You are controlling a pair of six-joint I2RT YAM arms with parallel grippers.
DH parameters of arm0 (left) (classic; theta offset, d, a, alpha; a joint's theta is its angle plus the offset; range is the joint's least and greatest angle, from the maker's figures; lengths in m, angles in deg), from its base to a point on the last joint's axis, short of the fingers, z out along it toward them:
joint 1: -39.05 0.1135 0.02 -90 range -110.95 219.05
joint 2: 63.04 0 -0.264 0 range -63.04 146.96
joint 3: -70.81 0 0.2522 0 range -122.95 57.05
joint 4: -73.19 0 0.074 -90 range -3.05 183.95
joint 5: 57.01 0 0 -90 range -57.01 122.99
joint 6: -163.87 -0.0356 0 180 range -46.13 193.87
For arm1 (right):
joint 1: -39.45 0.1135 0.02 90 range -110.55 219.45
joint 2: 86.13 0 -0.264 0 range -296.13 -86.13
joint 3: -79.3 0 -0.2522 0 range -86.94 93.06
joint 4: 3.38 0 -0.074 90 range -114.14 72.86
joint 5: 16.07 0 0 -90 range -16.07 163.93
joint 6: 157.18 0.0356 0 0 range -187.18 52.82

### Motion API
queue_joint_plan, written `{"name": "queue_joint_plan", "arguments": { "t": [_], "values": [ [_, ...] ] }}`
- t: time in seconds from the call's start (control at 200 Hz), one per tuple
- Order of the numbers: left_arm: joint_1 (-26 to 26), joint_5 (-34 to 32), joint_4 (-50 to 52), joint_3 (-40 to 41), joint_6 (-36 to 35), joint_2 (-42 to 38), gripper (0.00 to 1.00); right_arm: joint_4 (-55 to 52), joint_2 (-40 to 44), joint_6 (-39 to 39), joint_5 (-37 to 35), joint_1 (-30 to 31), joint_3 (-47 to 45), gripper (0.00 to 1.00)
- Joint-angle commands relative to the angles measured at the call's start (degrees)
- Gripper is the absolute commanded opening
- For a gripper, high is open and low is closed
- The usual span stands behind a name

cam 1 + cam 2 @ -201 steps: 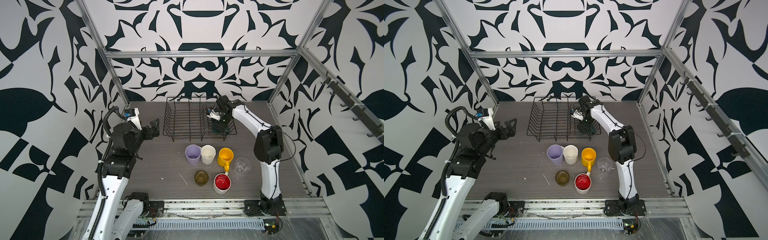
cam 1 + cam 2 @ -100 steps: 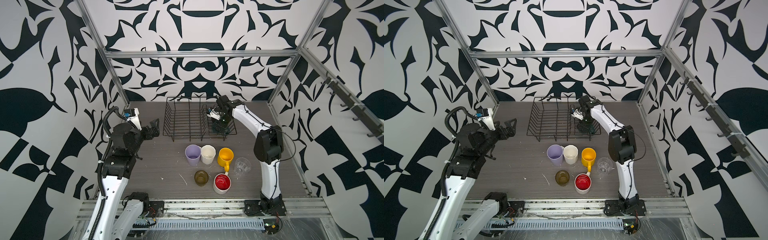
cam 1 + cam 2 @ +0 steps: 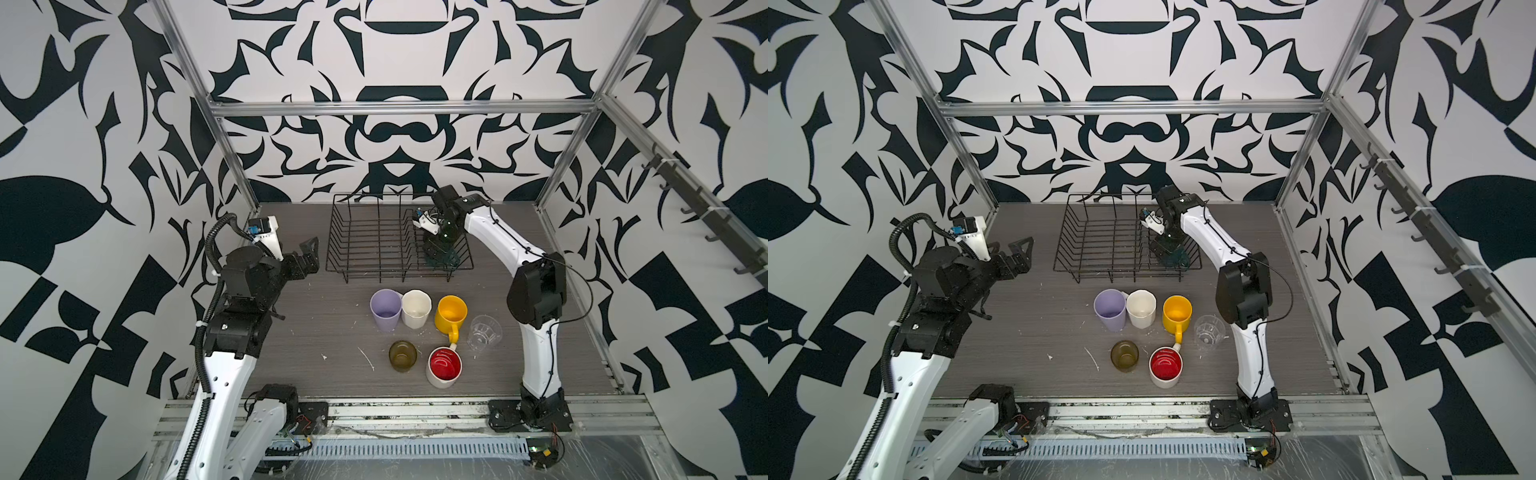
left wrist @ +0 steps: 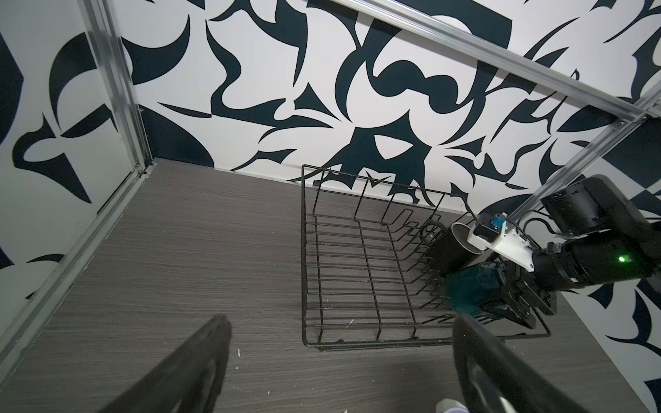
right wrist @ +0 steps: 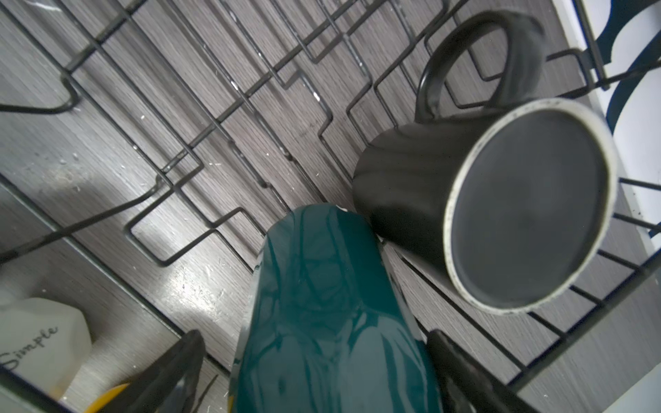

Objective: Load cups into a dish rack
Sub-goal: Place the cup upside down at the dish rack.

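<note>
Only my right arm has moved since a second ago: its tool has risen and turned slightly, while the left arm is parked where it was. My right tool (image 5: 314, 334) sits inside the rack (image 4: 303, 250) with its jaws spread wide either side of the green mug (image 5: 332, 304), a gap showing at one finger, so I read it as let go, not gripped. That mug leans nose-down between the jaws, far end on the rack wires. The black mug (image 5: 465, 200) lies tilted just past one finger, base toward the camera and touching or nearly touching the green one. My left tool (image 4: 341, 318) hangs open off the rack's end, holding nothing. To finish cleanly I would keep the jaws wide and back the right tool out along the mug's length. Any sideways drift could knock the black mug or roll the green one off the wires. Six cups wait on the desk (image 3: 324, 324) in front of the rack and the right tool, the yellow mug (image 3: 451, 313) and clear glass (image 3: 483, 332) nearest its arm.
</note>
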Motion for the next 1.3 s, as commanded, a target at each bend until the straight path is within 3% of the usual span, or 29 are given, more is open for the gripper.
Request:
{"name": "queue_joint_plan", "arguments": {
  "t": [0.0,0.12,0.22,0.32,0.645,0.98,1.17,1.295],
  "values": [
    [0.35,0.26,1.06,0.92,0.32,-0.83,0.99,-3.67,2.65,3.26,1.7,0.86,2.15,0.98],
    [0.39,0.2,0.97,1.03,0.39,-0.83,0.99,-4.94,2.12,5.55,0.15,0.84,2.94,0.96],
    [0.29,0.27,0.85,1.1,0.54,-0.74,0.99,-6.4,1.55,7.75,-0.69,0.86,3.91,0.86],
    [0.39,0.31,0.75,1.1,0.54,-0.56,0.99,-7.32,1.59,10.29,-0.57,0.97,4.83,0.83],
    [0.39,0.39,0.32,1.25,0.89,-0.48,0.99,-10.34,1.13,16.0,-1.71,1.46,7.68,0.83],
    [0.39,0.31,0.35,1.44,0.89,-0.82,0.99,-10.11,2.57,20.14,-5.45,1.53,3.81,0.77],
    [0.4,0.39,0.33,1.43,0.89,-0.83,0.99,-9.02,2.7,20.76,-6.54,1.9,2.29,0.57],
    [0.39,0.34,0.45,1.28,0.89,-0.83,0.99,-9.17,2.53,19.37,-8.68,2.67,3.64,0.48]
  ]
}}
